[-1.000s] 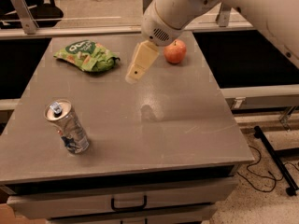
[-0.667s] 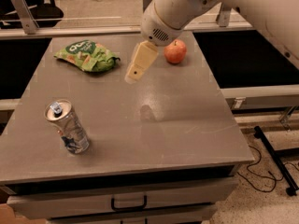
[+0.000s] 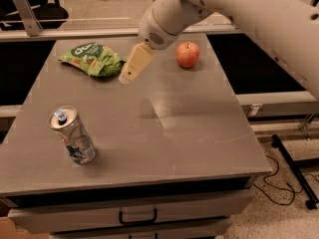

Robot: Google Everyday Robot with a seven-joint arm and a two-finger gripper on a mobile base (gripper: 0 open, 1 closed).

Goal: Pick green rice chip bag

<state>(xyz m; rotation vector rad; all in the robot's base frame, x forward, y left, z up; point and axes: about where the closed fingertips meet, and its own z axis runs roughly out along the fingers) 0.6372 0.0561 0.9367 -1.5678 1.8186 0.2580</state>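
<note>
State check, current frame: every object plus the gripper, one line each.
green rice chip bag: lying on the table, back left, not gripped.
gripper: above the table, just right of the bag, carrying nothing.
apple: resting at the back, untouched.
can: standing, front left.
drawer: shut.

arm cropped top right, jaws beside bag

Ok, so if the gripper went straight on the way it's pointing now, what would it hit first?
Probably the table top just beside the green rice chip bag. The gripper angles down and left above that spot; depth is unclear, so it might clip the bag instead.
</note>
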